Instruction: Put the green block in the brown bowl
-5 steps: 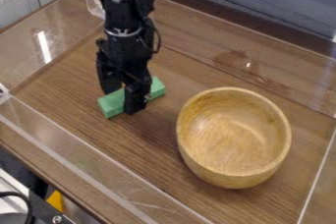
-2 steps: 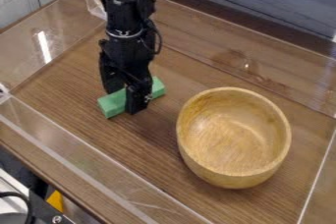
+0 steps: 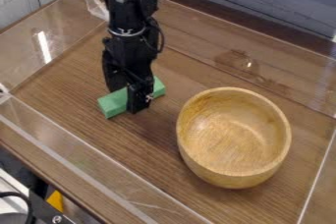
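The green block (image 3: 114, 102) lies flat on the wooden table, left of the brown bowl (image 3: 234, 135). My black gripper (image 3: 128, 92) points straight down over the block's middle, its fingers open and straddling the bar, one finger in front and one behind. The fingers hide the block's centre; its two ends stick out on either side. The block rests on the table. The bowl stands upright with nothing inside it.
A clear plastic wall (image 3: 79, 184) rings the table, with its front edge close to the block and bowl. A pale wall runs along the back right. Bare wood lies between block and bowl.
The gripper has shifted slightly to the right along the block and rolled a little; the block and bowl have stayed put.
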You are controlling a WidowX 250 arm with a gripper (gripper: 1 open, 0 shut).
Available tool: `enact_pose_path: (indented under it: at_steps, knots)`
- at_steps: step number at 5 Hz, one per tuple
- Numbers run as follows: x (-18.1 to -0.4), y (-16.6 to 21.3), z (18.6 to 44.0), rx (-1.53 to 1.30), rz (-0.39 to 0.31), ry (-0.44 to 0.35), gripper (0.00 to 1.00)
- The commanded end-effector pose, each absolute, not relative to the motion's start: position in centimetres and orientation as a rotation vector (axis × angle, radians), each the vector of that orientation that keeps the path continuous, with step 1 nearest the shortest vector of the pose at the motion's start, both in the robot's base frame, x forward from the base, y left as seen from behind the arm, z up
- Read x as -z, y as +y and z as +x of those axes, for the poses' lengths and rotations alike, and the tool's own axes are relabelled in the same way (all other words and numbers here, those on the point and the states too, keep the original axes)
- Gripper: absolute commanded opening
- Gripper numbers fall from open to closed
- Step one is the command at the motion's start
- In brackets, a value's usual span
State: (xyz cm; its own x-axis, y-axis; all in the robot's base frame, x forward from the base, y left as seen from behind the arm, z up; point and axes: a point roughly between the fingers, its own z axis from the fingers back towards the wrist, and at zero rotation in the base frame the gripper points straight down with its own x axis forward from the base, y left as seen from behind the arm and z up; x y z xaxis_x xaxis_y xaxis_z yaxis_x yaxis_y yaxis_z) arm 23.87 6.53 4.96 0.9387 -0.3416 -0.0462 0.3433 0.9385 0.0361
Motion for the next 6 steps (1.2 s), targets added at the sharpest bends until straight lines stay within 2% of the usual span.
enact_pose_path:
  at_steps: [1,6]
  knots:
    - [-6.8,7.4,24.4,0.368,0.069,-0.021,1.0]
    - [-8.0,6.1,24.5,0.413,0.081,-0.048,1.0]
